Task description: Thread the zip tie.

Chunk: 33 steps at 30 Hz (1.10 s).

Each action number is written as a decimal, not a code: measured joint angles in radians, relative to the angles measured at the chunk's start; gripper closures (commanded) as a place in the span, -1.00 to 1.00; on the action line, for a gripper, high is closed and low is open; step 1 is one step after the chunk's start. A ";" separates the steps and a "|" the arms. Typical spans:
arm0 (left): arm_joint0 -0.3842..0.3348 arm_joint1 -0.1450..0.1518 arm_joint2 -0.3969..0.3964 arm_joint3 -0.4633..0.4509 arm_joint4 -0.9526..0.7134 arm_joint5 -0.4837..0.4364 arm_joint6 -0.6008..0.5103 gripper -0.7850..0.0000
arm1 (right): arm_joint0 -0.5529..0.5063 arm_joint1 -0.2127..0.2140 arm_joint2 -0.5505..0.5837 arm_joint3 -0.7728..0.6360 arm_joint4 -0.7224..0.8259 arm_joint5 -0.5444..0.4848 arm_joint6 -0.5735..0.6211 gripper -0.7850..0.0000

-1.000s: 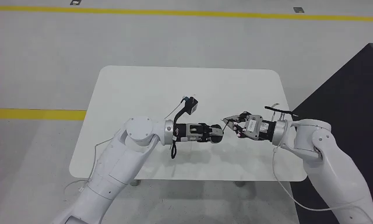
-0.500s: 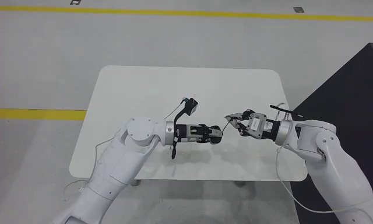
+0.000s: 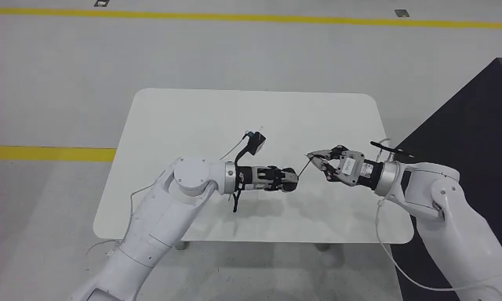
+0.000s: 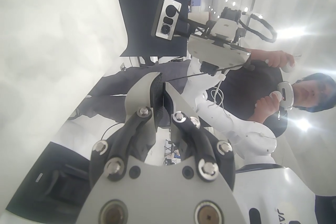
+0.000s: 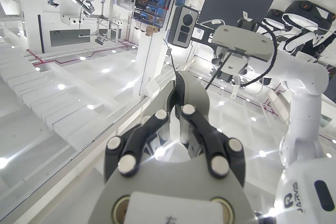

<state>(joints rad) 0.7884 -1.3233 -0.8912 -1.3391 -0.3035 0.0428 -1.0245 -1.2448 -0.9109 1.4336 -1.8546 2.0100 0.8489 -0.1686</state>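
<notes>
zip tie [image 3: 303, 168]: a thin black strap held in the air above the white table [image 3: 196, 121], over the middle of the table's half nearest the robot. it touches nothing on the table. it spans the short gap between the two grippers, slanting from the left gripper [image 3: 294, 179] up toward the far side of the table, where it meets the right gripper [image 3: 311, 157].

in the left wrist view the left gripper [image 4: 163, 86] has its fingers drawn close together, with one end of the strap pinched at their tips. from there the zip tie [image 4: 189, 76] runs straight across to the right gripper [image 4: 209, 68], which faces it head-on.

in the right wrist view the right gripper [image 5: 176, 82] has its ribbed pads pressed together, and a short length of the zip tie [image 5: 170, 57] sticks out past the tips. the left gripper [image 5: 227, 75] sits opposite it with a thin dark strand crossing its front. i cannot tell whether the strap's end has entered its own head.

both arms reach in over the table's near edge, one from either side, and the grippers point at each other, close but not touching.
</notes>
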 measured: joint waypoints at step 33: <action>0.155 0.046 -0.375 -0.104 -0.290 -0.354 0.133 -1.00 | -0.024 -0.008 0.025 -0.001 -0.044 -0.075 0.022 1.00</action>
<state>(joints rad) 0.9431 -1.2773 -1.2659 -1.4435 -0.5930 -0.3108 -0.8917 -1.2687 -0.9190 1.4581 -1.8558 1.9662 0.7734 -0.1470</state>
